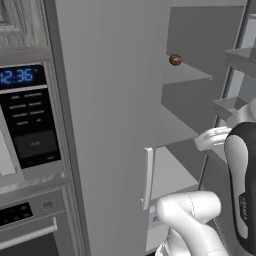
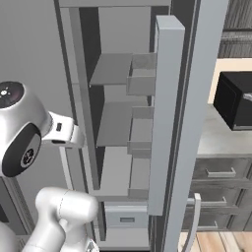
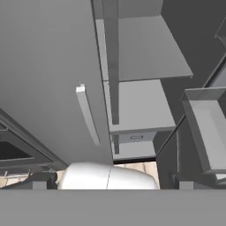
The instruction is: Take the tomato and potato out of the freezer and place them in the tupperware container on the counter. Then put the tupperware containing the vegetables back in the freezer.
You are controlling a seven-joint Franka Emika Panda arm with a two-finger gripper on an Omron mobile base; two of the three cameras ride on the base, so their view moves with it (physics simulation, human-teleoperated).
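Note:
The freezer [image 1: 115, 100] stands open, its grey shelves [image 2: 115, 69] bare in the right base view. A small brown potato [image 1: 175, 60] lies toward the back right of an upper shelf. The open door [image 2: 167, 113] carries grey racks [image 3: 207, 128]. My gripper [image 3: 112, 185] looks down across the freezer front from outside it. Its fingertips [image 3: 39, 184] stand far apart at the bottom corners of the hand view, open with nothing between them. The potato is well away from the gripper. The tomato and the tupperware container are out of view. The counter [image 2: 216, 140] lies to the right of the freezer.
A microwave with a blue clock [image 1: 17, 76] sits to the left of the freezer, with an oven below it. A black toaster oven [image 2: 236, 98] stands on the counter over grey drawers [image 2: 219, 172]. A white vertical handle [image 1: 148, 177] is on the closed freezer panel.

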